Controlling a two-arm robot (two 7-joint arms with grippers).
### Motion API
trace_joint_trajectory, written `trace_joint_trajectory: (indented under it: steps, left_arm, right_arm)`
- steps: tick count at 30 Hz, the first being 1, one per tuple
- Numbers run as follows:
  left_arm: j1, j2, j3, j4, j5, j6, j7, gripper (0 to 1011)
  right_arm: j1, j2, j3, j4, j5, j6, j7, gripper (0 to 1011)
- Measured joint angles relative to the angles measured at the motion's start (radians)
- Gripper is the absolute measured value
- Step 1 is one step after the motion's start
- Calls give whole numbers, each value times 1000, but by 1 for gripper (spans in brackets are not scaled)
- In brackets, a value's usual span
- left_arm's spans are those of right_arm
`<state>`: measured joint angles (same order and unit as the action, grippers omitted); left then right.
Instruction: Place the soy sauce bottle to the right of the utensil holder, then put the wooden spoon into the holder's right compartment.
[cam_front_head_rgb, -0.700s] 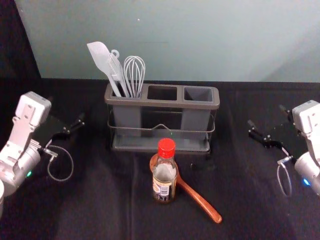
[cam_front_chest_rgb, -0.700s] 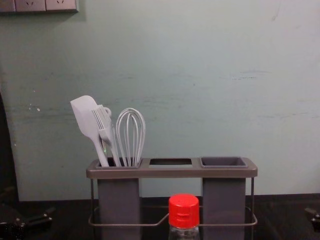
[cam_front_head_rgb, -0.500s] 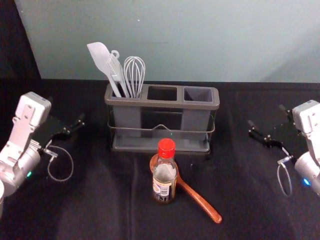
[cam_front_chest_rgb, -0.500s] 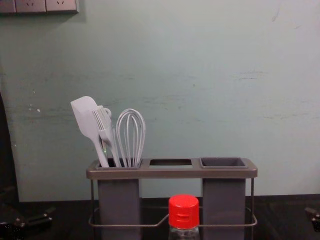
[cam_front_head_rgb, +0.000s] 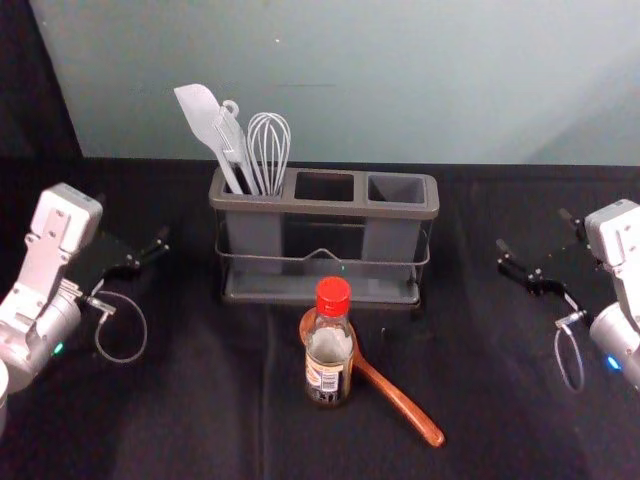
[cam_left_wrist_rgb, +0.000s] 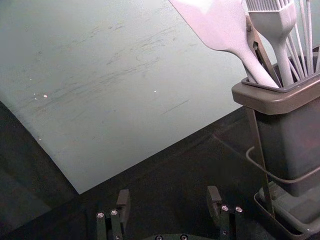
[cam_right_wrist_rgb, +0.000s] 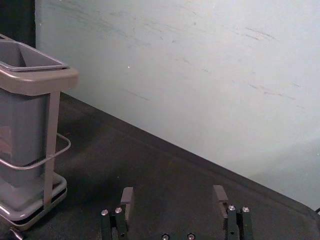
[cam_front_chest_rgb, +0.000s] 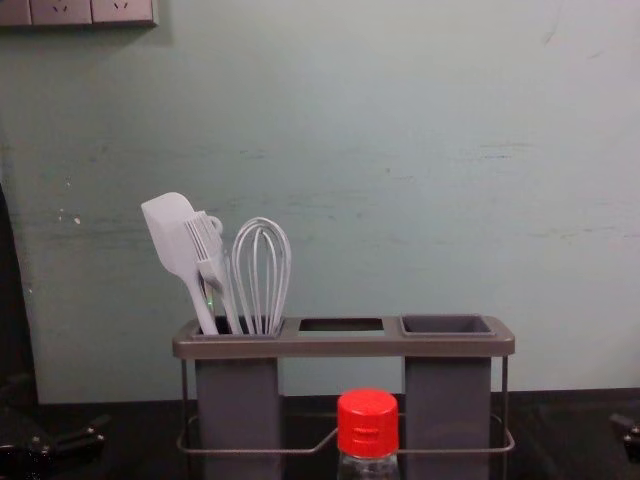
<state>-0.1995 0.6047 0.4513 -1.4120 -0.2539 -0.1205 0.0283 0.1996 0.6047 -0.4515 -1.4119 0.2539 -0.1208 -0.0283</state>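
The soy sauce bottle, red-capped, stands upright in front of the utensil holder. Behind and beneath it, as seen from above, the wooden spoon lies on the table, its bowl partly hidden by the bottle and its handle angled toward the front right. My left gripper is left of the holder, and in the left wrist view that gripper is open and holds nothing. My right gripper is off to the holder's right; the right wrist view shows this gripper open around nothing. The holder's right compartment is unoccupied.
A white spatula, a brush and a whisk stand in the holder's left compartment. Behind the dark cloth-covered table rises a pale wall.
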Motion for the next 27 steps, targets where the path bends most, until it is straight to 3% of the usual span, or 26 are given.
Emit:
trace_joint_trajectory:
  steps: [11, 17, 19, 24, 27]
  left_arm:
    - [0, 0, 0, 0, 0, 0, 0, 1005]
    - [0, 0, 0, 0, 0, 0, 0, 1005]
    - [0, 0, 0, 0, 0, 0, 0, 1005]
    - [0, 0, 0, 0, 0, 0, 0, 1005]
    - [0, 0, 0, 0, 0, 0, 0, 1005]
  right_arm:
    - [-1, 0, 3, -2, 0, -2, 1, 1003]
    - [-56, 27, 53, -84, 25, -43, 21, 1003]
    - [-103, 55, 86, -146, 54, -54, 40, 1003]
    - [-169, 91, 129, -221, 112, -68, 82, 1003]
    - [-225, 122, 162, -275, 173, -80, 135, 1003]
